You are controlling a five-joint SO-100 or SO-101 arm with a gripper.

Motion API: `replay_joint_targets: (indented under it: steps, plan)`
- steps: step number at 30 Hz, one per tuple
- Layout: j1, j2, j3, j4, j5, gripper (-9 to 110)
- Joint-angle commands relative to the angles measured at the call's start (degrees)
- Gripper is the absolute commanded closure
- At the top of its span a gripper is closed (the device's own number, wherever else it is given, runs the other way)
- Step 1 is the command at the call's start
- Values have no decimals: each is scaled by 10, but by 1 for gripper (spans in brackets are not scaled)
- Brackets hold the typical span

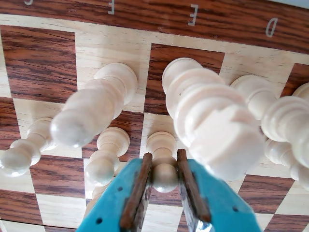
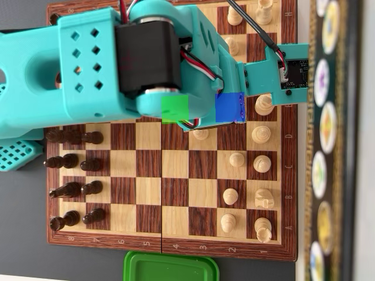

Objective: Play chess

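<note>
In the wrist view my gripper (image 1: 164,155) is shut on the round head of a white pawn (image 1: 162,143); both brown pads (image 1: 140,188) press its sides. The pawn's base sits over a light square of the wooden chessboard (image 1: 38,63), and I cannot tell if it is lifted. Tall white pieces (image 1: 207,121) loom blurred just behind it, near the E and D edge letters. In the overhead view the teal arm (image 2: 88,64) covers the upper chessboard (image 2: 176,193) and hides the gripper and the held pawn.
White pawns (image 1: 108,154) stand close to the left of the jaws. From overhead, black pieces (image 2: 73,161) line the left side and white pieces (image 2: 261,164) the right. One white pawn (image 2: 200,134) peeks out under the arm. A green lid (image 2: 170,266) lies below the board.
</note>
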Motion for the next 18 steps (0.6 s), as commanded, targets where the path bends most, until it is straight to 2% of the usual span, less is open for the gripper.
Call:
replay_joint_targets:
  steps: [1, 18]
  plan:
    - [7, 17, -23, -4, -3, 95]
    - [15, 88, 17, -5, -2, 95]
